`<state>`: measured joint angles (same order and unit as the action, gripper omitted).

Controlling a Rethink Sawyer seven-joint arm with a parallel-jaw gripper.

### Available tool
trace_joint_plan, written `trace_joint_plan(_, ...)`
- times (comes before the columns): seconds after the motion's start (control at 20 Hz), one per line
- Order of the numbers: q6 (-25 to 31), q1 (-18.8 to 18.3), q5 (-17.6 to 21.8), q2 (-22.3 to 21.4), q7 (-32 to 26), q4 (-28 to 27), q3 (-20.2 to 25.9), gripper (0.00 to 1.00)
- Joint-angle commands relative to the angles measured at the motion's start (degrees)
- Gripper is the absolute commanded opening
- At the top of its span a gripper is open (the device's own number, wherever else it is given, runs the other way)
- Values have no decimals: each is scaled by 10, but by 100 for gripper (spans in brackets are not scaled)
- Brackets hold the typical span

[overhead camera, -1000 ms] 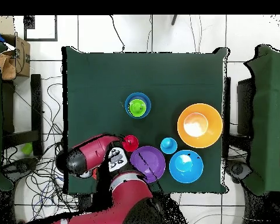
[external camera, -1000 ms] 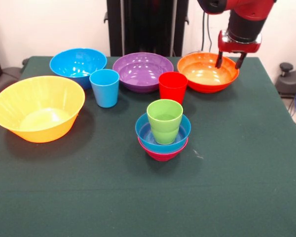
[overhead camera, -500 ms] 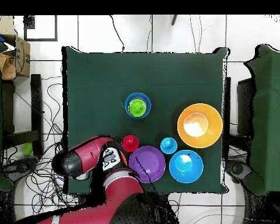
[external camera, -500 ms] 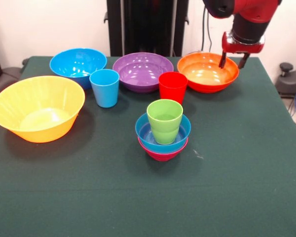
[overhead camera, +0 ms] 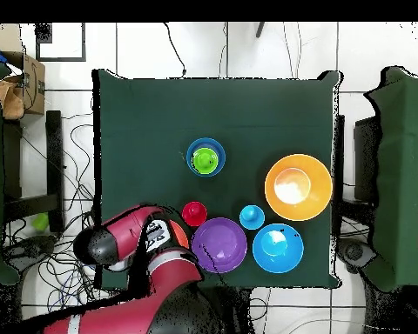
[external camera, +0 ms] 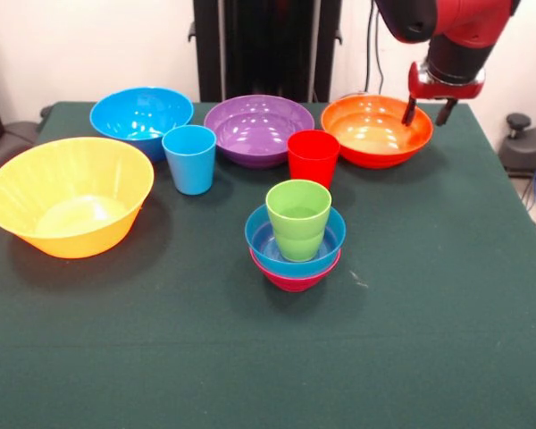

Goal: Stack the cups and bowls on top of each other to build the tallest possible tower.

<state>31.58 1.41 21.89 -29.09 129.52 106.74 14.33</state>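
Sitting at the left of the front view, the very large yellow-orange bowl [external camera: 69, 195] lies apart from the row along the upper part of the frame: large blue bowl [external camera: 141, 118], purple bowl [external camera: 258, 128] and red-orange bowl [external camera: 376, 130], with the light blue cup [external camera: 189, 158] and red cup [external camera: 313, 157] just in front of them, all single and reachable. At centre the tower [external camera: 296, 242] nests bowls-lowest for steadiness: magenta bowl [external camera: 294, 277], small blue bowl [external camera: 295, 243], green cup [external camera: 298, 218]. At upper right the gripper [external camera: 430, 110] hangs empty, fingers apart, over the red-orange bowl's right rim, likely its next pick.
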Motion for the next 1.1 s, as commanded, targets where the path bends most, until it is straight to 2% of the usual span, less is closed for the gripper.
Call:
trace_joint_plan(0.05, -63, 8, 14, 44, 26, -67, 7, 100)
trace_joint_plan(0.35, -79, 14, 30, 72, 26, -92, -12, 100)
trace_joint_plan(0.6, -77, 19, 24, 83, 24, -108, -17, 100)
trace_joint_plan(0.8, -69, 20, 20, 78, 22, -103, -18, 100)
trace_joint_plan(1.1, -58, 39, 4, 64, 42, -93, -28, 100)
